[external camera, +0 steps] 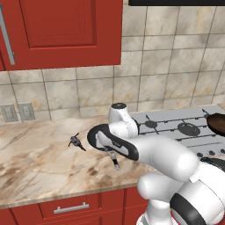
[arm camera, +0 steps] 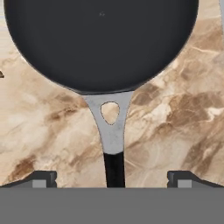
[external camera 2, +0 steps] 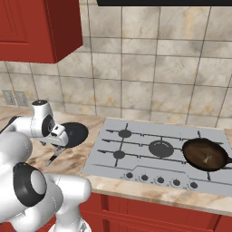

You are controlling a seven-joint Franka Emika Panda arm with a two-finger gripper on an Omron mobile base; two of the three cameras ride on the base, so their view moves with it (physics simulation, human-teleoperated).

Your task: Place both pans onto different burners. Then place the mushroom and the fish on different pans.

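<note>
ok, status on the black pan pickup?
Gripper open, straddling the black pan's handle, not closed on it. Black pan on the counter, off the cooktop. Brown pan on right burner. Nothing blocking.

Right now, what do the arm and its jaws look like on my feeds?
A glossy white arm of rounded, tube-like segments with black bands at the joints. The gripper ends in two small dark grey jaws with paler grey blocks on them. No cables or markings show.

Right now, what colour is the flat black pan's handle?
Grey metal with a black grip, clearest in the hand view.
</note>
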